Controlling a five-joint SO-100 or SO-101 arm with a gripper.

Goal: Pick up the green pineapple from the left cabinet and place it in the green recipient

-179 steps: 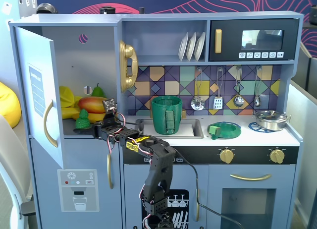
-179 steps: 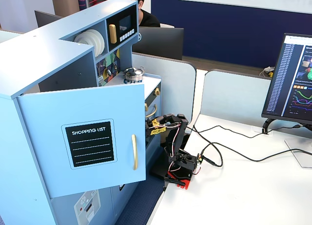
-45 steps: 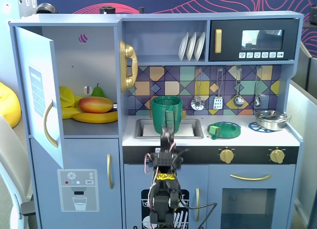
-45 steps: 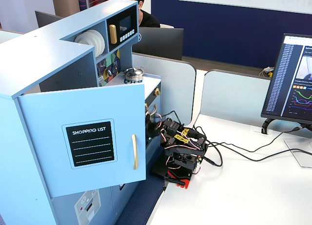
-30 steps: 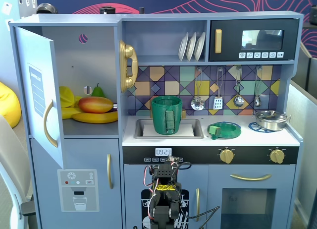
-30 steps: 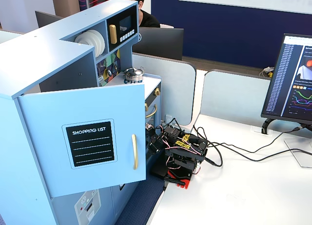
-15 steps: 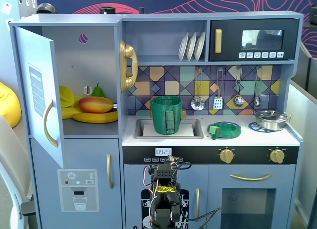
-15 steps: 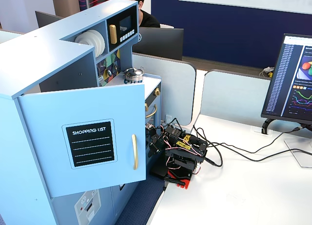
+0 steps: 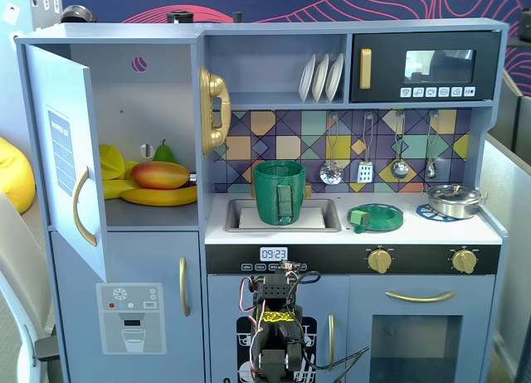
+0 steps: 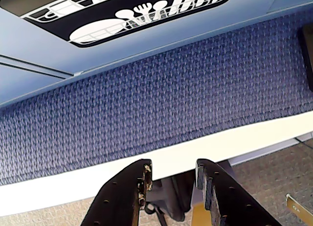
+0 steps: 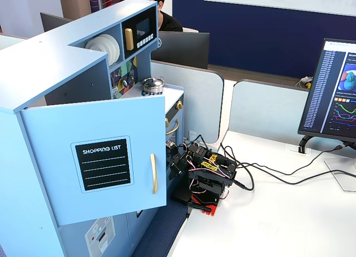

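Claw sits part-open in the wrist view, a modest gap between the two dark fingers, nothing held and nothing touched. It hangs over a white edge with the blue woven mat just beyond the fingertips and the toy kitchen's lower front panel past that. In a fixed view the folded arm is low against the kitchen front. Up and to the left of it, the left cabinet has its door swung wide. On its shelf lie a mango, a banana and a pear; the green pineapple cannot be made out among them, so its long axis and pointing cannot be told. Straight above the claw, the green recipient stands upright in the sink, strap handle facing front.
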